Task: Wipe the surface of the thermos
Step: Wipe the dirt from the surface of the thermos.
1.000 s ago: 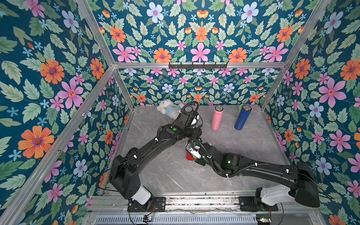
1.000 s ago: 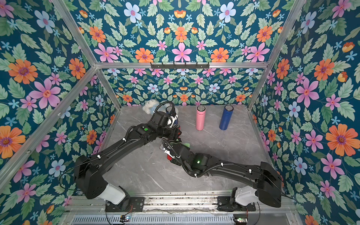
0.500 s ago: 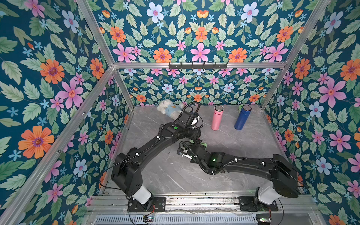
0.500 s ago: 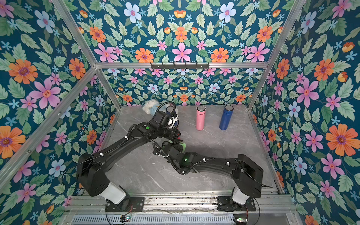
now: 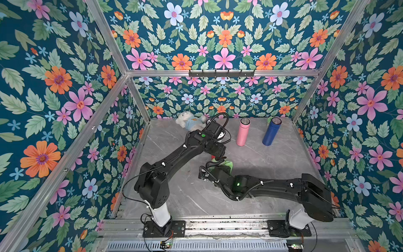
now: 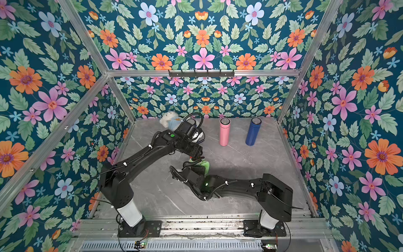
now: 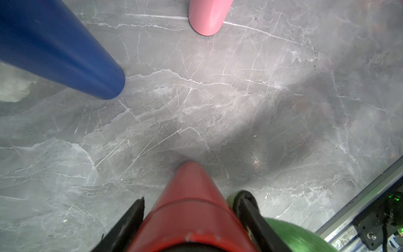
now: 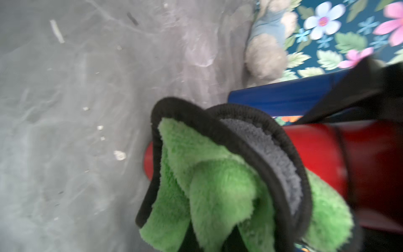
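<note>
A red thermos (image 7: pixel 189 196) stands upright on the grey marble table (image 7: pixel 218 98), gripped near its top by my left gripper (image 7: pixel 192 197), whose black fingers press both its sides. From above, the left gripper (image 5: pixel 216 153) hides almost all of it. My right gripper (image 8: pixel 209 240) is shut on a green cloth with black edging (image 8: pixel 218 185), which lies against the side of the red thermos (image 8: pixel 316 152). The cloth (image 5: pixel 226 163) shows beside the right gripper (image 5: pixel 214 168) in both top views.
A pink thermos (image 5: pixel 243 132) and a blue thermos (image 5: pixel 271 131) stand upright at the back of the table. A white plush toy (image 5: pixel 189 121) lies against the back wall. Flowered walls and aluminium posts enclose the table on three sides.
The right arm has swung its elbow and wrist leftward, carrying the cloth round the red thermos. The left arm has moved its elbow rightward and tilted and lowered its gripper.
</note>
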You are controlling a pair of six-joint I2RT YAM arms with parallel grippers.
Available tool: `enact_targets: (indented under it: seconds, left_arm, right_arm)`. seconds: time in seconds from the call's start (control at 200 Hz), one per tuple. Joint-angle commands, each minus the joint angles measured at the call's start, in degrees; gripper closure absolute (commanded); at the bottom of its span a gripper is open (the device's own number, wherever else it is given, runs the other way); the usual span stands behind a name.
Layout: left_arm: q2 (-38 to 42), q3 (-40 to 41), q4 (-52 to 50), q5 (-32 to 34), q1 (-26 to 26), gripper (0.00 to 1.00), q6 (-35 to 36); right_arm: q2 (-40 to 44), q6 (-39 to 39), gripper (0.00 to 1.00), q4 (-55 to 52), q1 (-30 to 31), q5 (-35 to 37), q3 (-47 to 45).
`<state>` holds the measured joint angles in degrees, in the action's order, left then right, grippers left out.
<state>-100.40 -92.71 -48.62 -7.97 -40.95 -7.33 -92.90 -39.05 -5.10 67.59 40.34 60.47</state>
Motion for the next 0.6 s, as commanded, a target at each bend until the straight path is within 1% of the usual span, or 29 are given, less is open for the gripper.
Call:
enact_targets:
  seconds: [0.0, 0.12, 0.25, 0.35, 0.455, 0.48, 0.595]
  left_arm:
    - [-0.91, -2.26, -7.92, 0.06, -0.1, 1.0, 2.27]
    - [-1.6, -3.18, -10.0, 0.23, -0.13, 1.0, 3.51]
    - [-1.83, -3.01, -10.75, -0.18, -0.17, 1.0, 4.22]
    - [-1.74, -2.63, -10.82, -0.43, -0.17, 1.0, 4.42]
    - [-1.88, -2.14, -11.05, -0.73, -0.16, 1.0, 4.86]
    - [-1.9, -2.04, -11.15, -0.82, -0.13, 1.0, 4.98]
    - [-2.3, -1.86, -11.63, -1.02, -0.13, 1.0, 5.48]
  right_arm:
    - [1.52, -8.36, 1.0, 7.91, 0.34, 6.51, 0.66]
    - [2.0, -15.86, 1.0, 14.79, 0.34, 8.96, 0.71]
    - [1.95, -16.11, 1.0, 13.89, 0.34, 8.02, 0.94]
    - [0.38, -12.3, 1.0, 11.28, 0.35, 7.22, -0.57]
    - [-1.59, -5.34, 1.0, 8.99, 0.41, 6.21, -2.68]
    - [-4.09, -3.71, 1.0, 8.89, 0.51, 6.17, -3.15]
    - [-8.51, 1.45, 1.0, 9.69, 0.65, 5.51, -4.82]
